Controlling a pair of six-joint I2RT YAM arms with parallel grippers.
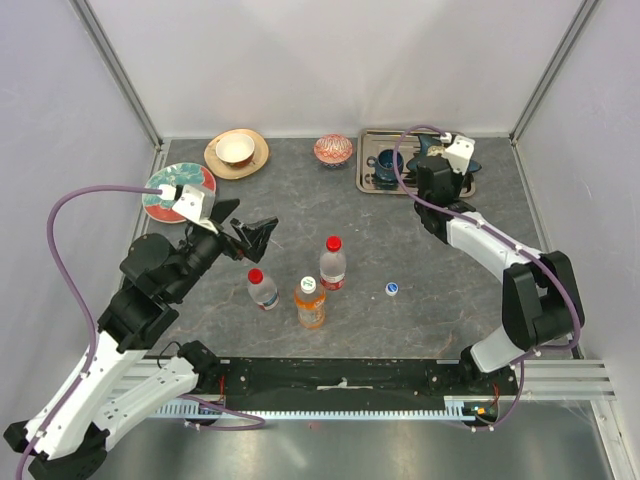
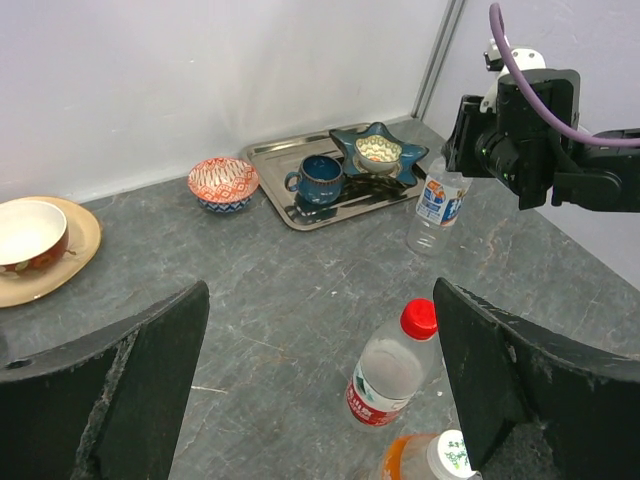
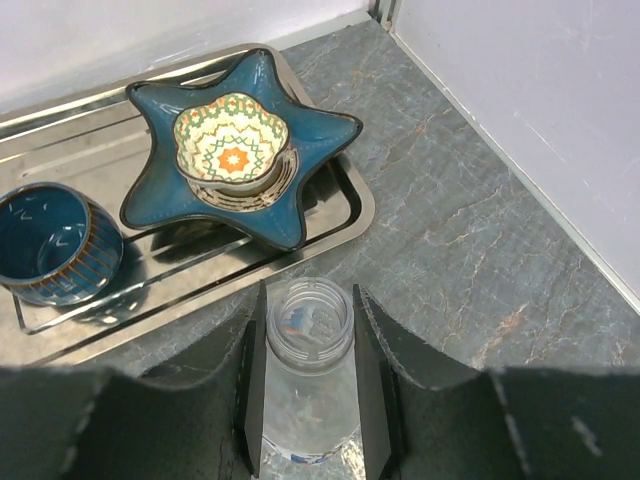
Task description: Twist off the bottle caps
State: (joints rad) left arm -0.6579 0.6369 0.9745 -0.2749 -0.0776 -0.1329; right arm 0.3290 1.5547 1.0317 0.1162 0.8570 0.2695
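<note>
One of the four caps looks to be off, and three are left. The right hand point(image 3: 308, 312) is closed about the neck and shoulders of a clear bottle point(image 3: 309, 335), which stands upright just off the near right corner of the metal tray point(image 3: 345, 215); its mouth is bare and its thread shows. A loose cap point(image 1: 392, 289) lies on the desk point(image 1: 430, 300), well apart from the tray on its near side, and is probably the one from this bottle. Further from the tray, toward its near left, the other three bottles stand close together with their caps on: a red-capped bottle point(image 1: 333, 262), a second red-capped bottle point(image 1: 262, 288), and the orange bottle point(image 1: 310, 302) with its pale cap. The left hand point(image 1: 250, 235) hangs on the side of that group away from the tray, fingers spread as wide as they go and holding nothing. It seems placed to help with the next bottle, with all three unscrewings yet to do.
</note>
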